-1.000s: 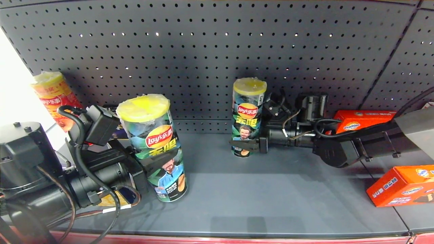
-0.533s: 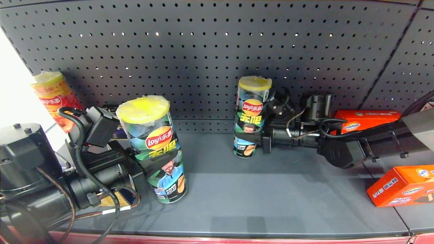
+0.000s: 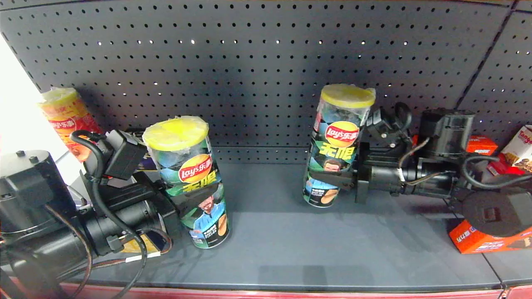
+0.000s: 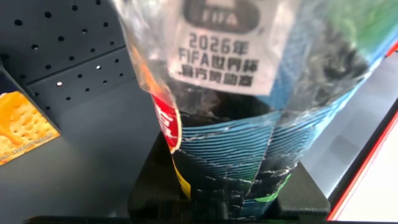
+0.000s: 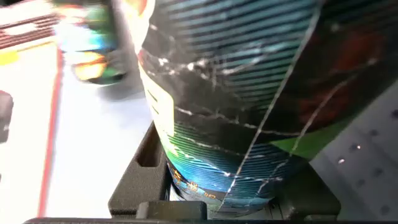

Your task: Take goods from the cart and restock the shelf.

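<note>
My left gripper (image 3: 195, 198) is clamped round one green can (image 3: 187, 166) standing near left on the shelf (image 3: 282, 249). My right gripper (image 3: 329, 178) clamps the second green can (image 3: 338, 133), tilted, mid-shelf. The third can, a red can (image 3: 66, 116), stands far left. Two orange boxes lie right: the near box (image 3: 469, 241) and the far box (image 3: 482, 145).

green chip cans: two showing, left can (image 3: 189, 178) and right can (image 3: 338, 143)
red chip can (image 3: 66, 116): one showing
orange boxes: two showing, front box (image 3: 469, 243) and back box (image 3: 481, 144)
white box (image 3: 517, 147): one showing
cracker box (image 4: 22, 127): one showing
total cans: three showing
total boxes: four showing
</note>
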